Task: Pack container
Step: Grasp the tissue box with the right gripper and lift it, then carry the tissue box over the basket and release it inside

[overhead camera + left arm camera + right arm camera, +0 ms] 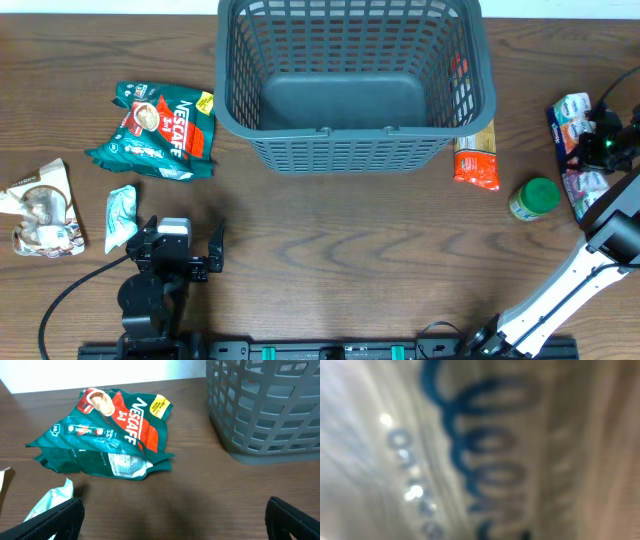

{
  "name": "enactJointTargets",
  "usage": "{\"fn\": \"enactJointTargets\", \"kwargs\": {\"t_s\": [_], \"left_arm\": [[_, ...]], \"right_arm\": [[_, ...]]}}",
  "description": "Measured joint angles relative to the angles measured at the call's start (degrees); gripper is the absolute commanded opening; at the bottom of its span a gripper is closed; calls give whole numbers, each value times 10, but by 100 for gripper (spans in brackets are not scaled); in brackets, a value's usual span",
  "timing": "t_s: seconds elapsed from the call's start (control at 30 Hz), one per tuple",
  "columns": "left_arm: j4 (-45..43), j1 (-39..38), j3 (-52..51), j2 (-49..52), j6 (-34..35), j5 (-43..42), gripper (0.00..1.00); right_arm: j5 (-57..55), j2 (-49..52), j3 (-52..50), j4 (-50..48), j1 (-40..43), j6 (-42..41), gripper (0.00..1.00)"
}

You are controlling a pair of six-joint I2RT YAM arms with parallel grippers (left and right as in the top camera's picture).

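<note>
Overhead view of a dark wooden table; the container, a large grey lattice-sided basket, stands at the far middle, open side up and with nothing on its floor. My left tool is raised above the table near the front left corner, its two fingers set wide apart with nothing between them. Just ahead of it lie a small white-and-green sachet, a green and red Nescafé packet and a crumpled pale wrapper. My right tool is far out at the right edge, down on a white-and-purple multipack. Its wrist camera shows only blurred blue lettering pressed close, so I cannot tell whether its fingers are together or apart. An orange packet lies beside the container's right wall; a green-lidded jar stands near it.

I judge the container stiff, light while unfilled and too broad to span. If it had to be moved, the rolled rim or a slot in the wall would give the only sure hold. It may slide on the smooth wood if a dropped packet knocks its side.
</note>
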State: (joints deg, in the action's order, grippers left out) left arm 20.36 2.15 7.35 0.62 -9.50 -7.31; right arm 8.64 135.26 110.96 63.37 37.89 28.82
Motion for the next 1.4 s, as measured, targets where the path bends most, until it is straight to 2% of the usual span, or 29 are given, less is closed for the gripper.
{"fn": "enactJointTargets", "kwargs": {"t_s": [0.2,0.37,0.53,0.8,1.0,1.27,1.4], "left_arm": [[0,0,0,0,0,0,99],[0,0,0,0,0,0,99],[0,0,0,0,0,0,99],[0,0,0,0,0,0,99],[0,0,0,0,0,0,99],[0,0,0,0,0,0,99],[0,0,0,0,0,0,99]], "right_arm": [[18,3,13,22,0,-42,1],[33,7,83,73,-2,-55,2],[63,8,222,132,-6,-65,1],[108,8,501,245,-42,-81,1],[139,-1,658,269,-146,-91,1],[126,-88,671,162,-362,-120,1],[119,-145,675,138,-450,-118,1]]}}
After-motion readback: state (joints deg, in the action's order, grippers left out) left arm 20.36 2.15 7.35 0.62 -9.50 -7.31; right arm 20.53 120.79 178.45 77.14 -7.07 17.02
